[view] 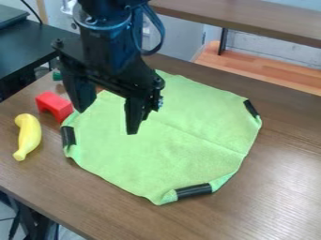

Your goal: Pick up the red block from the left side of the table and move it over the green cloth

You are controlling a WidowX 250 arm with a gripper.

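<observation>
The black gripper hangs over the upper left part of a green cloth, its two fingers spread wide with nothing between them. Black tape strips hold down the cloth's folded corners on the brown table. Left of the gripper, a red arch-shaped block rests on the wood close to the cloth's edge. A yellow banana lies farther left and nearer the front. Behind the red block, a small green object is partly hidden by the arm.
The brown table extends around the cloth, with its front edge at the lower left. A black table stands at the upper left, and a raised wooden shelf crosses the upper right.
</observation>
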